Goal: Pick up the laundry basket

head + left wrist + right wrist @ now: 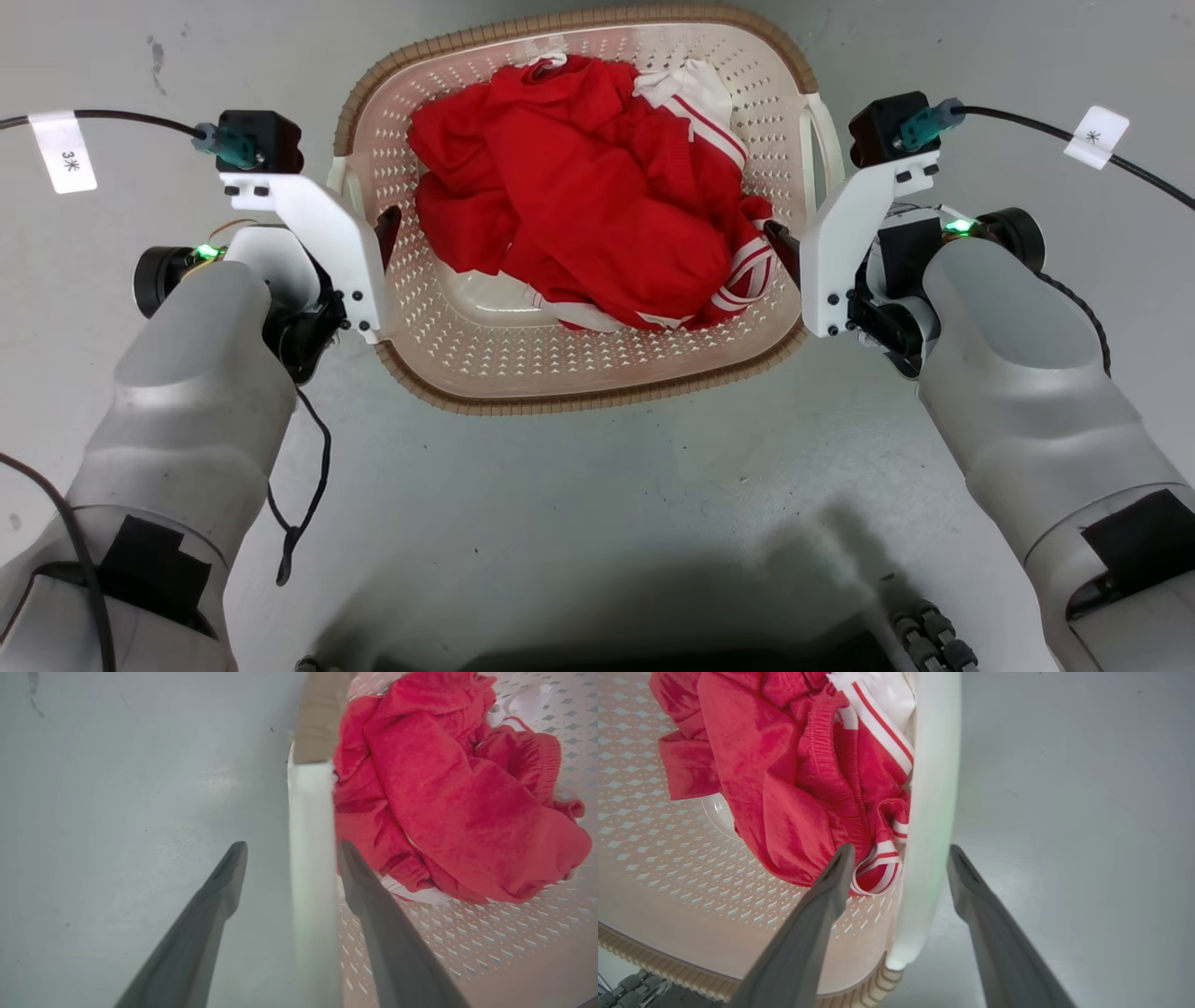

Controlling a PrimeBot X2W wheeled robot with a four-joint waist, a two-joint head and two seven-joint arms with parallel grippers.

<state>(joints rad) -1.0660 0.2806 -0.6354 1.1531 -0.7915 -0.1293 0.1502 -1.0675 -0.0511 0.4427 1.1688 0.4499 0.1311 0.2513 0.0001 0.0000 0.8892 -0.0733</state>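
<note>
The left gripper (292, 845) and right gripper (901, 849) are straddling the handles (310, 826) of the laundry basket (560, 399) mid-frame, jaws wide, calling for closing, then lifting evenly.

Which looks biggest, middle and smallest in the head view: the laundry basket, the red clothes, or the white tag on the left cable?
Largest: laundry basket.
Then: red clothes inside it.
Smallest: white tag, clearly.

Bright, even, diffuse light falls from above. On the smooth pale grey floor (579, 467) a soft dark shadow pools at the head view's bottom edge; a dull sheen shows in the left wrist view. Both wrist views bend at their edges, and the close white plastic basket handle (931, 812) blurs, tinged faintly green.
</note>
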